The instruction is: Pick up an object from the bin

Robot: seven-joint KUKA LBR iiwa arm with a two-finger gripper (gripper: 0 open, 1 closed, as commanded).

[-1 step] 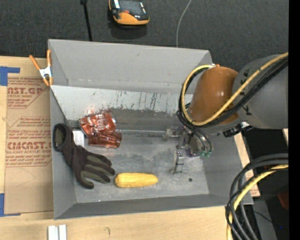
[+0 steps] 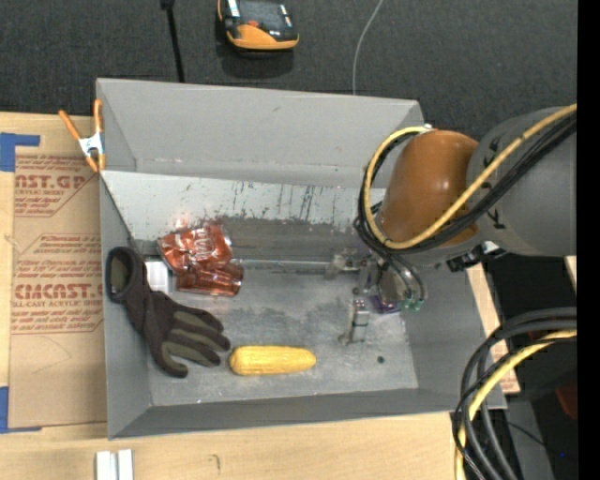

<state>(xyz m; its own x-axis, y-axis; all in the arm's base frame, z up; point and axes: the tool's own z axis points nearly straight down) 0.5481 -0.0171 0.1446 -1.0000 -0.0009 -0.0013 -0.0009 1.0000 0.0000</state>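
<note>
Dark floor (image 2: 94,37) runs along the top (an orange-and-black device (image 2: 258,23) lies there); pale wooden bench (image 2: 281,450) below.

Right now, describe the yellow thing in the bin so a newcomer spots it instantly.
Find the grey metal bin and follow its floor to the lower edge in the camera view, about midway along. There, just right of the dark glove, a corn cob lies on its side. It is the only yellow thing: the glove is dark and limp, and the crushed red bottle sits further back.
</note>
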